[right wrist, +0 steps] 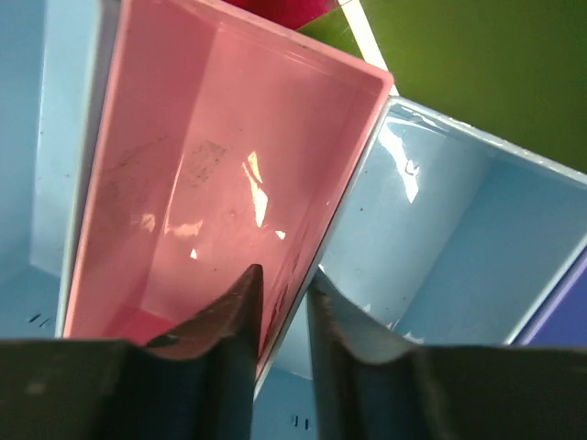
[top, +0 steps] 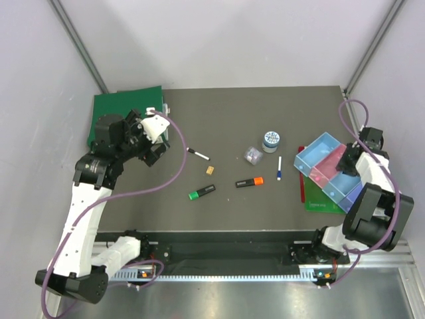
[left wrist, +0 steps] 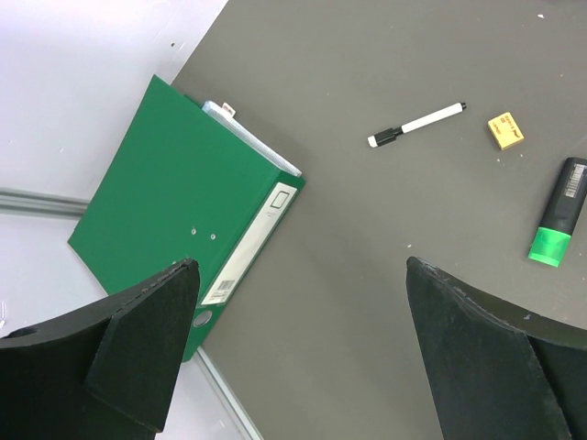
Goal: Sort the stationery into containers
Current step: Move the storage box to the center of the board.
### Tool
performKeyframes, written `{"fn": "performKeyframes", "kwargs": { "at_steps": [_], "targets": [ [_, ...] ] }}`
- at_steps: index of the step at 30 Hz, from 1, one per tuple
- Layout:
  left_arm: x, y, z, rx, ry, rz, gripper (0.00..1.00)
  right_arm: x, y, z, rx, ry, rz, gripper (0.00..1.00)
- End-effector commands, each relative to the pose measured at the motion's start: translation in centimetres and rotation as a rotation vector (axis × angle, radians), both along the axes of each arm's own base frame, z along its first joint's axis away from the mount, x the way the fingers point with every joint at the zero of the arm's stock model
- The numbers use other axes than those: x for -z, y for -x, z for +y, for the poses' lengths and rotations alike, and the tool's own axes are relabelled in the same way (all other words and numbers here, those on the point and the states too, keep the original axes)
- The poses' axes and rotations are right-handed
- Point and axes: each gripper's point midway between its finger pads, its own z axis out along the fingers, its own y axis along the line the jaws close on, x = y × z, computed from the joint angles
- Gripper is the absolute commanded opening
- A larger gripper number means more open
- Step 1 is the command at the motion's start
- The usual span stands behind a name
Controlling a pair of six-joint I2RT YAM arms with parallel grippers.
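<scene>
Grey matte tabletop [top: 232,113] from above: orange-capped highlighter [top: 250,181] and blue-white pen [top: 279,168] lie mid-table, well apart from the left end effector [top: 154,151]. The right end effector [top: 346,165] hangs over the translucent plastic trays [top: 319,141]. Left wrist: fingers spread wide and empty, with the black-white marker [left wrist: 417,125], tan block [left wrist: 505,130] and green-capped highlighter [left wrist: 559,213] lying beyond them. Right wrist: fingers nearly together astride the wall of the pink tray [right wrist: 211,183]; whether they pinch it I cannot tell.

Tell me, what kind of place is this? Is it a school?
Most likely a robot lab, not a school. A left arm and a right arm are bolted to a dark table boxed in by plain white walls, with stationery laid out beside plastic trays.
</scene>
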Motion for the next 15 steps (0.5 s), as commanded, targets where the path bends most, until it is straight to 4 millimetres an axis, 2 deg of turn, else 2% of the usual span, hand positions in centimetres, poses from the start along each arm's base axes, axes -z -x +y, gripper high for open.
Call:
{"fn": "performKeyframes", "kwargs": {
  "at_steps": [1,2,5,11,15],
  "targets": [
    [-1.6,0.3,0.2,-0.001,-0.003,-0.045,0.99,0.0,-1.3,-0.5,0.015,0.037,-0.04,0.19],
    [-1.6,0.3,0.2,-0.003,-0.004,-0.045,0.99,0.0,-1.4,-0.4,0.013,0.039,-0.041,0.12],
    [-1.6,0.5,0.3,-0.004,-0.005,-0.044,0.99,-0.2,-2.0,-0.4,0.011,0.049,-0.047,0.05],
    [-1.6,0.8,0.4,-0.009,-0.009,-0.035,0.99,-1.3,-3.9,-0.7,0.018,0.06,-0.081,0.0],
    [-1.5,1.3,0.5,-0.011,-0.01,-0.029,0.99,-2.5,-6.0,-0.7,0.024,0.062,-0.122,0.0]
  ]
}}
